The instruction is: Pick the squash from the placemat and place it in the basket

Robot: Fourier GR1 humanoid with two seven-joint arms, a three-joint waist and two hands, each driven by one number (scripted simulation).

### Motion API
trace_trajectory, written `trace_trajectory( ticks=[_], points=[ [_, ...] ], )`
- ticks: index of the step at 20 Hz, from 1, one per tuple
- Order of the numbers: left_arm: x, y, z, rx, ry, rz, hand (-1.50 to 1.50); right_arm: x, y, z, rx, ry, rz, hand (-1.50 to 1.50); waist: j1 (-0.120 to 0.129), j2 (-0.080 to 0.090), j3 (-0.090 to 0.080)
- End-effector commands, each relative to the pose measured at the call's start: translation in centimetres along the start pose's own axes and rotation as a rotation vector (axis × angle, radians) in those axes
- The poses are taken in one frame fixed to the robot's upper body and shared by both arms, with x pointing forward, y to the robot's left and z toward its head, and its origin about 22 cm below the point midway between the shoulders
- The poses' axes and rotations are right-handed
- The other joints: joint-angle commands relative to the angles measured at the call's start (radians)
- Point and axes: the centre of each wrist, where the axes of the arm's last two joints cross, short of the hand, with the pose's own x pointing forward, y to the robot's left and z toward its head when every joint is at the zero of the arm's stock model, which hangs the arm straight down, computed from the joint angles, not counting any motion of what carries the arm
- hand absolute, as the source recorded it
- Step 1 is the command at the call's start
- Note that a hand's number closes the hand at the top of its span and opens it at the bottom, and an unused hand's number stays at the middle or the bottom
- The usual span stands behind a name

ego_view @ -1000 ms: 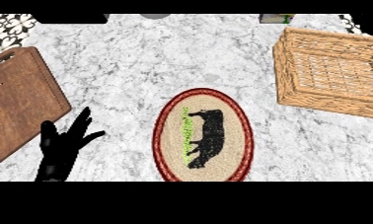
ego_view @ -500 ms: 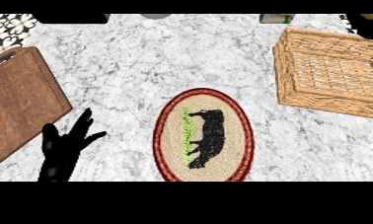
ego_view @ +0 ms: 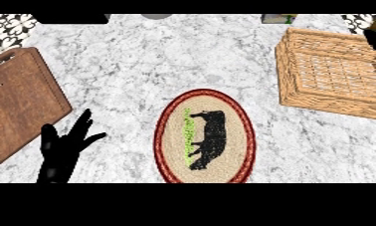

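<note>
Resting hand: left hand (ego_view: 60,151) at the lower left, over the counter (ego_view: 147,65), just beside the board's near corner.
Left fingers: straight and spread, pointing up the view, thumb out to the side; they grasp nothing.
Right hand: only a dark sliver (ego_view: 371,38) at the right edge, over the basket's far right corner; it seems to be this hand.
Right fingers: cannot tell, too little shows.
Squash: cannot tell where it is; no view shows it plainly.
Mat: oval mat (ego_view: 206,138) with a red rim, at lower centre, flat on the counter; on its face are a black animal shape and a thin green strip along that shape's left side.
Basket: woven basket (ego_view: 330,78) at the upper right, well apart from the mat, its open top facing up.
Board: brown wooden board (ego_view: 26,100) at the left edge, lying at a slant.
Counter: grey-white marble.
</note>
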Motion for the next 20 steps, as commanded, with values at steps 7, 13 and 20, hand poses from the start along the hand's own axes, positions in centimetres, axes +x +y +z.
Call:
trace_trajectory(
  ticks=[7, 13, 20],
  points=[
    [-2.0, -0.3, -0.8, 0.005, 0.079, -0.004, 0.00, -1.9, -3.6, -1.5, -0.025, -0.098, 0.078, -1.50, -0.007, 0.003, -0.007],
    [-0.8, -0.9, -1.3, -0.003, 0.088, -0.014, 0.00, -2.4, -4.3, -1.9, -0.091, -0.053, -0.044, -1.50, -0.006, 0.004, -0.007],
    [-1.3, -0.2, 0.8, -0.001, 0.096, -0.007, 0.00, -5.8, -12.4, -2.2, -0.224, 0.024, -0.150, -1.50, -0.010, 0.002, -0.006]
  ],
)
